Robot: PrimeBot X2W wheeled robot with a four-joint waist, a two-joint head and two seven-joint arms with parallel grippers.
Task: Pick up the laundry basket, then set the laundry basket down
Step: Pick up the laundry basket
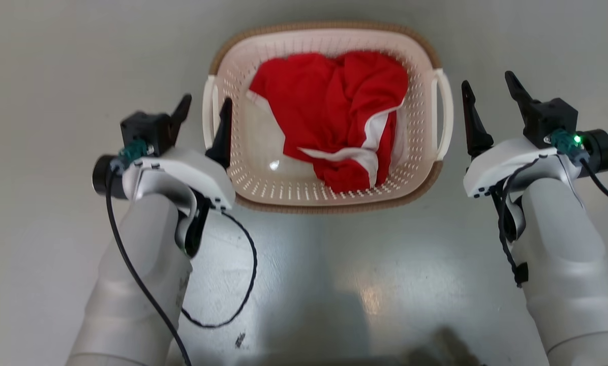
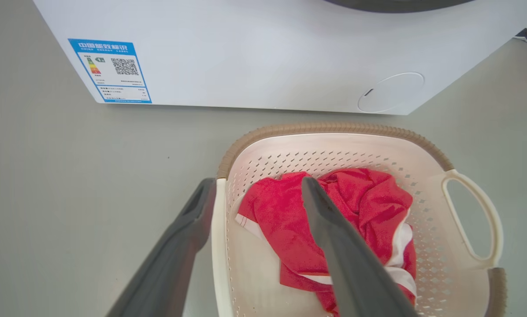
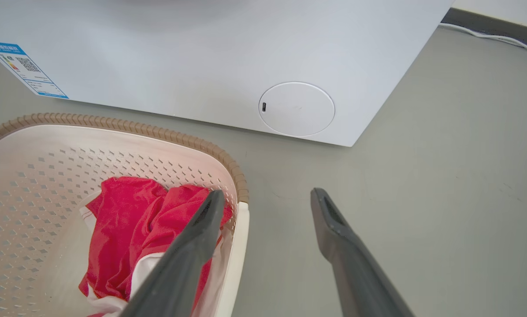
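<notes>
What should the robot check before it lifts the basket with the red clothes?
1. Left gripper open: ok.
2. Right gripper open: ok.
3. Left gripper straddles the laundry basket at its left handle: ok, one finger each side.
4. Right gripper straddles the right handle: cannot tell; head view shows both fingers outside it.
5. Red garment fully inside the basket: ok.
6. Basket apart from the washing machine: ok, floor shows between.

The smooth grey-green floor (image 1: 44, 101) carries the laundry basket (image 1: 329, 207), which stands flat on it. Beyond the basket, near but apart, sits the base of a white washer (image 2: 246, 53). A white cable (image 3: 488, 35) lies along the floor's far edge.
</notes>
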